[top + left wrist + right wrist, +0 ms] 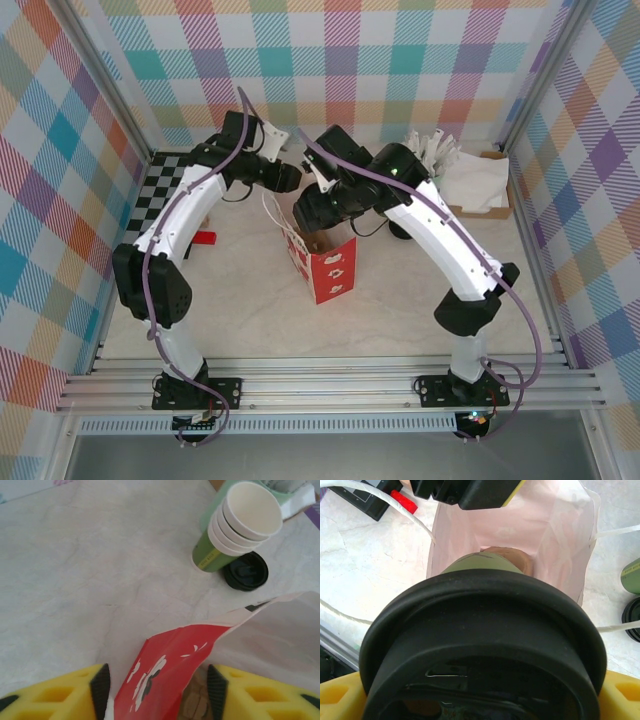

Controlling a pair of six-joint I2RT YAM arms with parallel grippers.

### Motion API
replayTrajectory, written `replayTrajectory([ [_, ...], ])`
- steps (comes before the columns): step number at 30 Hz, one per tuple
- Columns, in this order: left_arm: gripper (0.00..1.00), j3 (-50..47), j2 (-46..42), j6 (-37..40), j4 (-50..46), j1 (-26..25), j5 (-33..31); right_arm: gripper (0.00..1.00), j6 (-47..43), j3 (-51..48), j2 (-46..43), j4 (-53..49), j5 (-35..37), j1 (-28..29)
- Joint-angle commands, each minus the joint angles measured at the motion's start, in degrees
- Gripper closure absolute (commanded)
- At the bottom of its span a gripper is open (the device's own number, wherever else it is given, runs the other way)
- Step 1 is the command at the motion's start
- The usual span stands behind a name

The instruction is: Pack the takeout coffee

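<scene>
Nearly packed: your right tool (480,700) is holding takeout coffee (485,645) over open bag (560,535); left tool (157,690) is open at bag wall; lowering and release remaining.

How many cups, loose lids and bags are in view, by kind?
Lidded coffee cup, held in the right gripper over the open bag: 1
Lidless green cups, nested in one stack: 4 rims visible
Loose black lid on the table beside the stack: 1
Red paper bag, edge between the left gripper fingers: 1
Total: 7
</scene>
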Motion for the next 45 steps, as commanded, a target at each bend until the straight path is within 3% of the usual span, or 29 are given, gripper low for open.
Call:
replayTrajectory([
  [1,0.24,3.85,-6.52,-7.42,-1.04,-0.22,-7.83,0.58,0.89,1.19,1.43,-0.21,0.03,0.42],
  [3,0.15,4.15,-8.97,-12.33,-2.80,-0.22,-12.14,0.58,0.85,1.20,1.86,0.35,-0.77,0.40],
  [6,0.11,2.47,-13.31,-22.62,-6.60,-0.21,-19.92,0.58,0.63,1.35,2.56,0.44,-0.74,0.42],
  [10,0.15,-5.29,-21.02,-32.06,-7.26,-1.15,-18.10,0.58,0.32,1.49,3.69,0.29,-0.43,0.40],
  [14,0.15,-10.65,-29.64,-36.27,-10.66,-4.08,-22.53,0.58,0.73,1.92,4.37,0.33,-0.73,0.39],
  [18,0.15,-15.97,-36.27,-38.50,-10.90,-7.16,-18.54,0.58,0.86,2.63,5.13,0.16,-1.04,0.40],
  [23,0.19,-16.93,-34.84,-40.69,-10.02,-10.10,-12.65,0.58,0.96,3.98,6.54,-0.94,-0.70,0.44],
  [26,0.25,-17.71,-32.81,-41.02,-8.03,-11.18,-12.65,0.58,1.07,3.92,6.87,-0.80,-0.69,0.40],
  [29,0.32,-18.22,-31.81,-41.72,-8.49,-11.29,-17.46,0.58,0.86,3.91,7.25,-0.72,-1.13,0.42],
  [34,0.72,-20.64,-33.67,-41.99,-8.20,-11.29,-21.19,0.59,0.54,2.82,7.80,-1.75,-2.39,0.00],
  [39,0.98,-22.07,-34.90,-41.18,-9.11,-11.29,-18.94,0.59,1.44,-2.50,5.98,-2.63,-1.81,-1.43],
  [45,1.00,-22.33,-34.89,-39.40,-8.18,-12.50,-14.18,0.59,2.93,-3.10,6.56,-5.38,0.73,-1.77],
])
